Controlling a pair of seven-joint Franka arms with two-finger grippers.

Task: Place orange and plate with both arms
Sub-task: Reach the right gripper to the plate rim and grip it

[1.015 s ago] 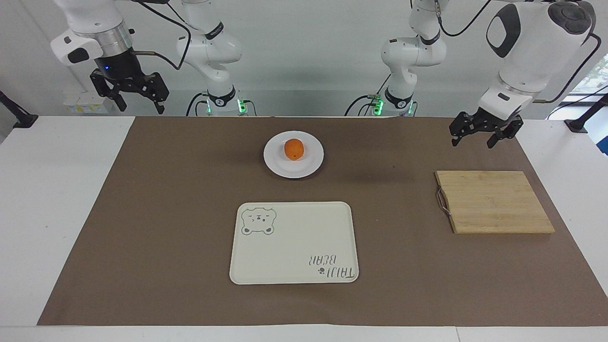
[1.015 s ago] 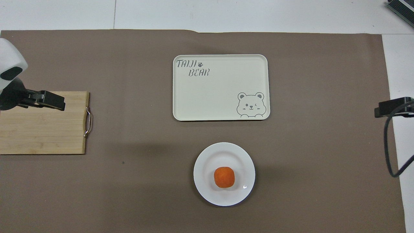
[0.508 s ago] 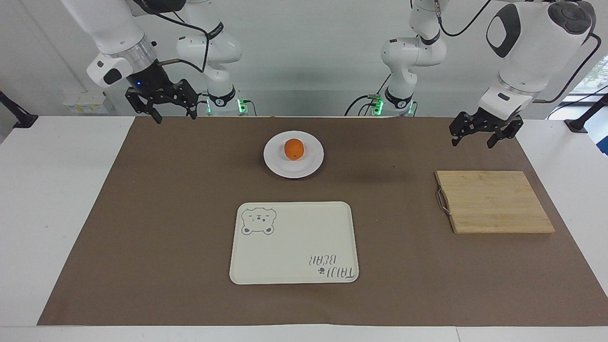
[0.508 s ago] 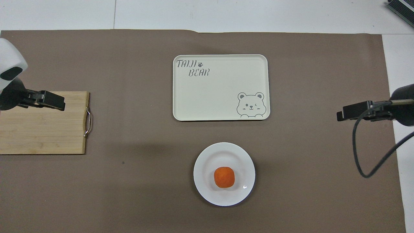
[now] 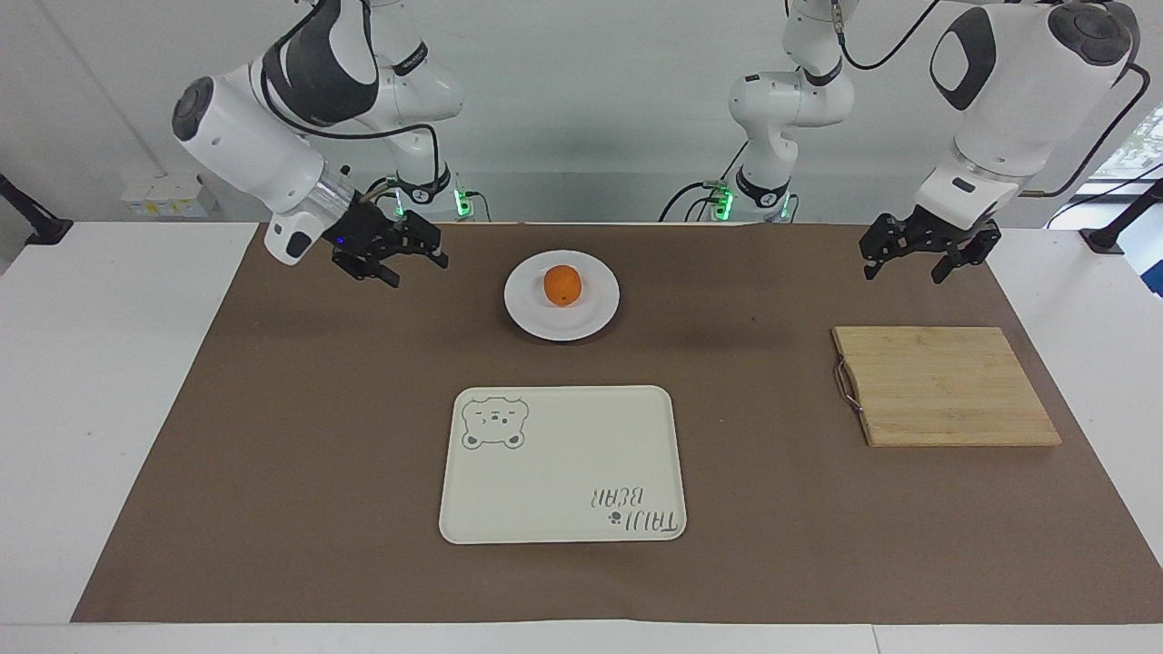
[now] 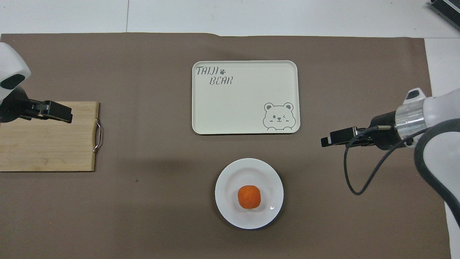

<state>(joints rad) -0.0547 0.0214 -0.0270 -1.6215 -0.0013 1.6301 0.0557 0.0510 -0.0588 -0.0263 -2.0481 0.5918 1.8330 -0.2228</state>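
facing view showed the change plainly: the right arm's black two-finger claw [image 5: 400, 256], which a second earlier had hung high by the edge of the bench [image 5: 109, 381], had swung down and inward and now hovered low over the brown paper mat [image 5: 300, 436], beside the round glossy white plate [image 5: 600, 313] toward the right arm's end. that read as the start of a reach for the plate or its fruit; nothing had been gripped yet. the small bright-orange fruit [image 5: 562, 284] sat on the plate, which lay nearer to the robots than the cream rectangular tray with the bear drawing [image 5: 563, 454], itself untouched.

the right arm was stretched out low, its wrist tipped so the claw pointed sideways at the plate, fingers spread apart and empty. the left arm's claw [image 5: 927, 250] had not moved: it waited over the mat near the bamboo cutting board [image 5: 945, 386], fingers parted, holding nothing.
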